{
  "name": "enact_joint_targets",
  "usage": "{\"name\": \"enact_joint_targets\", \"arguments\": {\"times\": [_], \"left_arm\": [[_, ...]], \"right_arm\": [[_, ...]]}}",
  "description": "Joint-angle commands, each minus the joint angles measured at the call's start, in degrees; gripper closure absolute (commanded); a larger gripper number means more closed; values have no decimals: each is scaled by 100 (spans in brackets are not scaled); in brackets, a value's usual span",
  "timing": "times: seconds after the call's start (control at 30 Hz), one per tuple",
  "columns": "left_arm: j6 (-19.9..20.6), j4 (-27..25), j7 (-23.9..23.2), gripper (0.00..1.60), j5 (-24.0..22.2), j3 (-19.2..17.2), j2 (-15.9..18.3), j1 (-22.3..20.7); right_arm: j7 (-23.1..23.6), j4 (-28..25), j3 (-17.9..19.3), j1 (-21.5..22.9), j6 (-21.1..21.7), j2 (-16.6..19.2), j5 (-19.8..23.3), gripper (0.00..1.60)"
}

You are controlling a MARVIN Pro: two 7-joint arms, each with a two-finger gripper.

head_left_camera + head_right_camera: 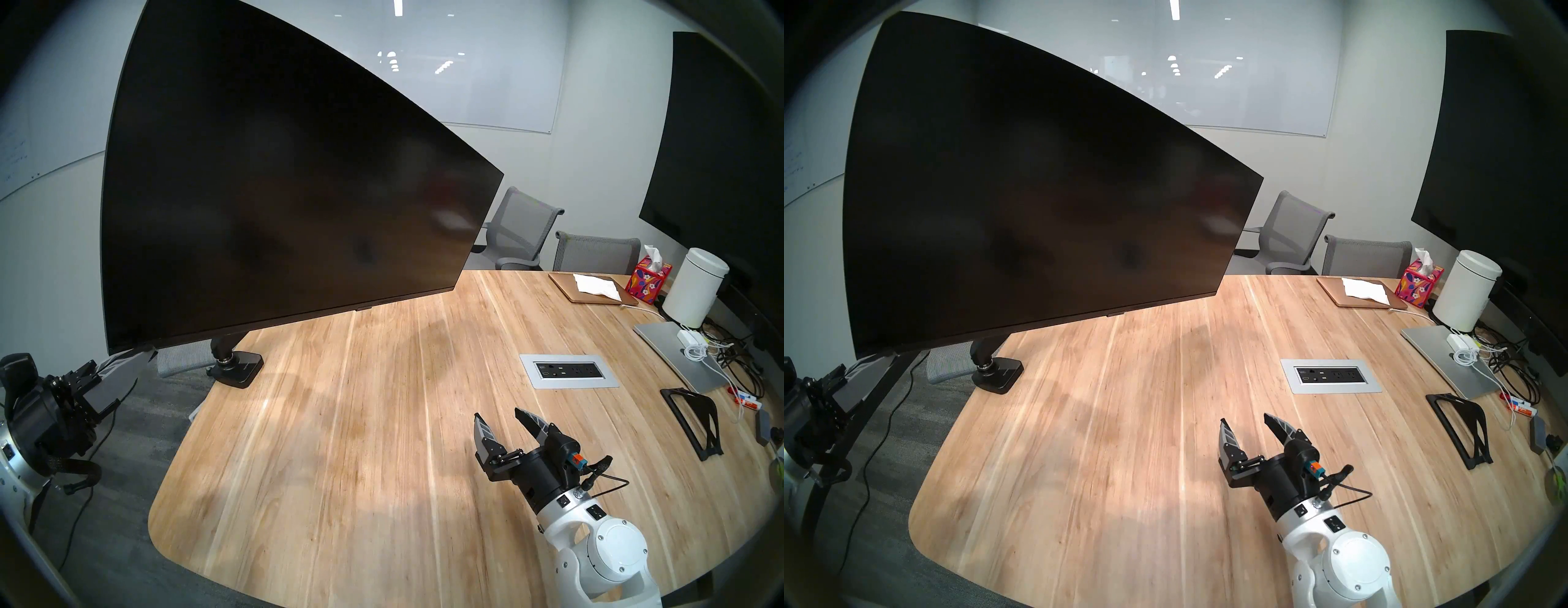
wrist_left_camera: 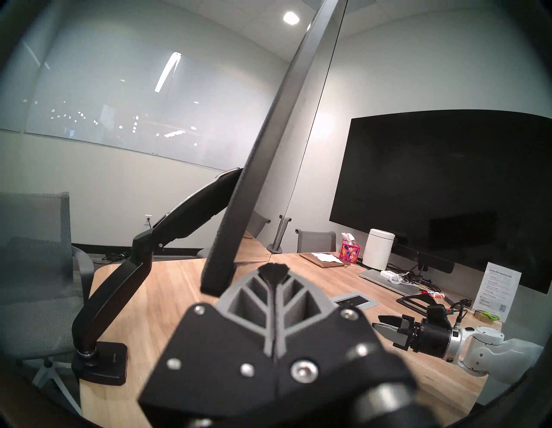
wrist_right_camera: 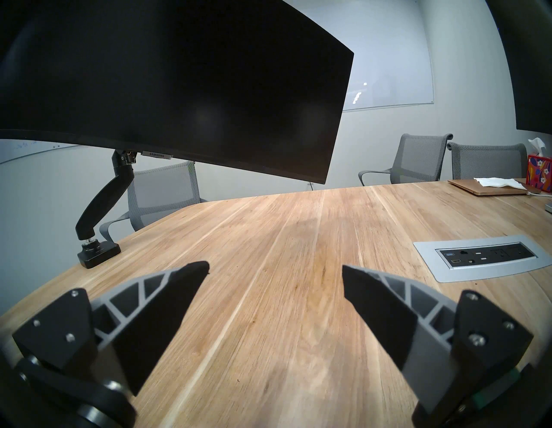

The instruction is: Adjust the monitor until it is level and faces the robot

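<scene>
The monitor (image 1: 288, 191) hangs over the far left of the wooden surface (image 1: 360, 446), carried by its black articulated arm (image 2: 143, 260) clamped at the surface's edge. It sits visibly crooked, its left side dropped low and its right side riding high, and it looks turned off to one side.

The left pincer (image 2: 273, 273) is clenched, fingertips pressed together with nothing between them, right at the monitor's lower left corner. Touching or just shy of it? The wrist view does not settle it.

The right pincer (image 1: 500, 420) is released, its jaws spread wide, hovering low over the surface well away from the monitor.

As for handling, I'd judge this panel stiff, fairly heavy and fragile at the glass, with the arm's joints resisting any push. It is far wider than either pincer, so nudging the bezel at the corners or the bottom edge looks safest, never the screen face.

Hidden from us: the mount behind the panel.
</scene>
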Motion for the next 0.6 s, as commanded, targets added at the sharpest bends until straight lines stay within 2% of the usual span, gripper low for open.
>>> {"name": "enact_joint_targets", "arguments": {"times": [0.0,0.57], "left_arm": [[14,25,156,160,1,5,55,-118],[189,336,596,160,-63,32,301,-546]], "right_arm": [[-7,-117,12,13,1,4,-6,0],[-1,-116,15,14,1,-2,-10,0]]}}
